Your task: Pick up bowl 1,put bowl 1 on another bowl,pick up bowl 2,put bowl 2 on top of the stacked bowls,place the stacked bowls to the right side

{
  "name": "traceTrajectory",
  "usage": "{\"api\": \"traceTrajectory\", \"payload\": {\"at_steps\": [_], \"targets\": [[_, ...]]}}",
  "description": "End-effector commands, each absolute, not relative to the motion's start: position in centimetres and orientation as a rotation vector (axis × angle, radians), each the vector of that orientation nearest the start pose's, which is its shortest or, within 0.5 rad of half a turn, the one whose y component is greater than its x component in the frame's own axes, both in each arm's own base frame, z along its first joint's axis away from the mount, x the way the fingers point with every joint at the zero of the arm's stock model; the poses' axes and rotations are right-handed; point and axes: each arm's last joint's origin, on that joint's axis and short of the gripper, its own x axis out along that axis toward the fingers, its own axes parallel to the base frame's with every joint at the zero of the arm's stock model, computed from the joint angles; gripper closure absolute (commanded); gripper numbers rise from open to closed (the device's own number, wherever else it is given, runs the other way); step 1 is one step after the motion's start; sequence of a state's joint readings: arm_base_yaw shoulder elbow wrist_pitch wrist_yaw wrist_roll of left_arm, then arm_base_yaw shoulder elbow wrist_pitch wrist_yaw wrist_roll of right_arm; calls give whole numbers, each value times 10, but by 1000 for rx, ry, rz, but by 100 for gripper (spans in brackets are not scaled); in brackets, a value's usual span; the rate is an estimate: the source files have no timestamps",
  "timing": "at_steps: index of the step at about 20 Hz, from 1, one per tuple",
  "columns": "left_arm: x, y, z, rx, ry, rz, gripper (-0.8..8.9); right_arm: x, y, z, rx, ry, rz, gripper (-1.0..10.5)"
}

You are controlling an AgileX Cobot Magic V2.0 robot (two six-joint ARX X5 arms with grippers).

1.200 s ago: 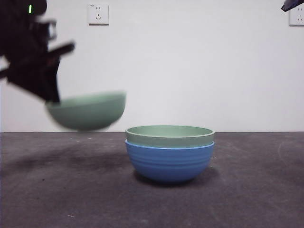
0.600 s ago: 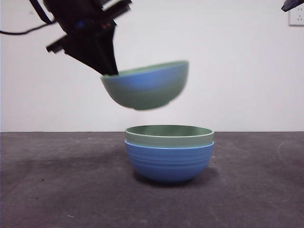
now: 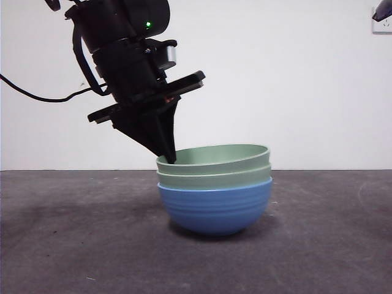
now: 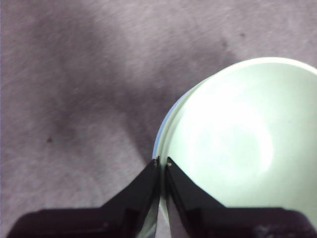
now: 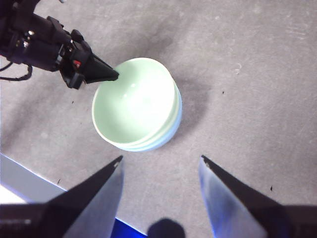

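Front view: bowl 2, pale mint green, sits nested at a slight tilt in bowl 1, which shows only as a duller green band above another bowl, blue and ribbed; the three form the stacked bowls, resting mid-table. Left gripper has its jaws pressed together on bowl 2's near rim, pinching the thin wall, one jaw inside and one outside. Right gripper hangs high to the right of the stack, jaws spread wide, empty. Handling, judged: rigid, light, smooth-walled ware, probably plastic or melamine; likely slippery in a pinch, and nested bowls may shift or lift apart. Best hold is the rim edge, gripping through all the layers if the whole stack is moved. Surface: dark grey matte table, faintly scuffed. Room: plain white wall with a socket at the upper corner.
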State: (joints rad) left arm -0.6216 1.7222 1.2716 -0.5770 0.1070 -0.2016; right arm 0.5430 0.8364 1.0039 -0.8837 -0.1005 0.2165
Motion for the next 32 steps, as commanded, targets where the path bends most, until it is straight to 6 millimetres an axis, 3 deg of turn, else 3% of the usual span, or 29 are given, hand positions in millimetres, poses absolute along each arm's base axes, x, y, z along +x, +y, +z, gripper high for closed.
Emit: {"api": "traceTrajectory", "payload": {"at_steps": [1, 2, 5, 6, 9, 12, 16, 19, 24, 26, 29, 32], "targets": [[286, -216, 227, 92, 1073, -572, 808, 125, 79, 337, 32, 764, 537, 695], [285, -216, 226, 95, 1080, -572, 785, 125, 79, 337, 32, 764, 537, 695], [283, -215, 225, 101, 1102, -567, 527, 124, 79, 336, 31, 770, 536, 694], [283, -214, 226, 104, 1108, -565, 491, 124, 79, 336, 30, 772, 536, 694], [282, -214, 236, 106, 1113, -562, 491, 124, 78, 335, 28, 786, 533, 693], [281, -213, 261, 139, 1125, -573, 491, 125, 79, 334, 28, 800, 529, 692], [276, -209, 313, 208, 1118, -608, 491, 139, 88, 326, 23, 851, 517, 688], [265, -201, 357, 225, 1070, -633, 494, 162, 101, 313, 22, 900, 503, 687], [228, -174, 419, 210, 933, -666, 495, 207, 129, 279, 51, 978, 470, 684], [212, -161, 434, 198, 890, -673, 495, 222, 138, 263, 60, 1025, 448, 681], [187, -143, 451, 191, 833, -684, 495, 238, 148, 239, 70, 1079, 430, 504], [170, -130, 461, 188, 803, -690, 495, 250, 155, 223, 97, 1110, 425, 505]]}}
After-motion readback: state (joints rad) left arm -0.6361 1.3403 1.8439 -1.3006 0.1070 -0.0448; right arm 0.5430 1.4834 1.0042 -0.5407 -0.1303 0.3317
